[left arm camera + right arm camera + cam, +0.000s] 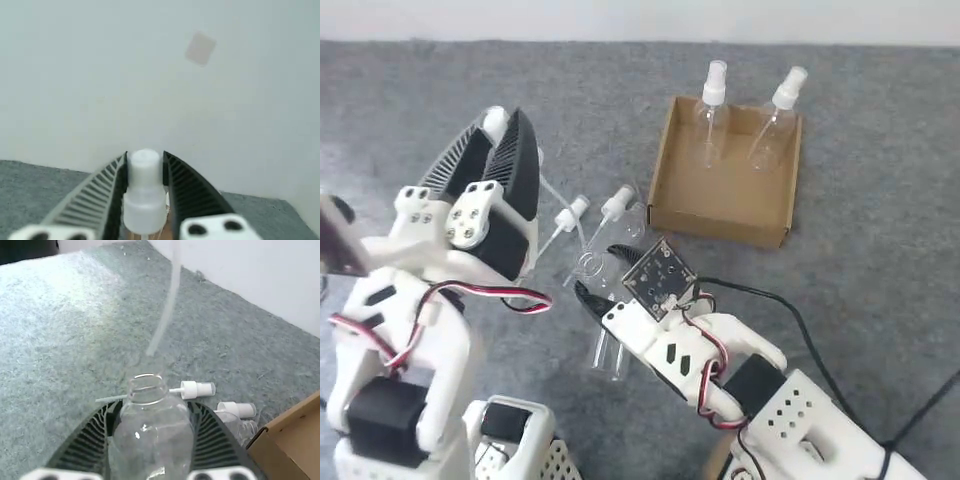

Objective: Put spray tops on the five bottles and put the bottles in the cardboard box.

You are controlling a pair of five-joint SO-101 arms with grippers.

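My left gripper (505,116) (145,156) is raised above the carpet, shut on a white spray top (145,185) (495,121). The top's thin tube (552,192) (167,300) hangs down, and its tip ends just above the open neck of a clear bottle (148,410) (589,265). My right gripper (598,270) (150,407) is shut on that bottle and holds it upright. The cardboard box (672,160) (295,435) lies behind it, with two capped bottles (710,120) (772,125) inside.
Two loose spray tops (570,212) (618,203) (197,389) (237,409) lie on the grey carpet between the grippers and the box. Clear glassware (606,355) lies beside the right arm. A black cable (790,320) runs along the carpet at the right.
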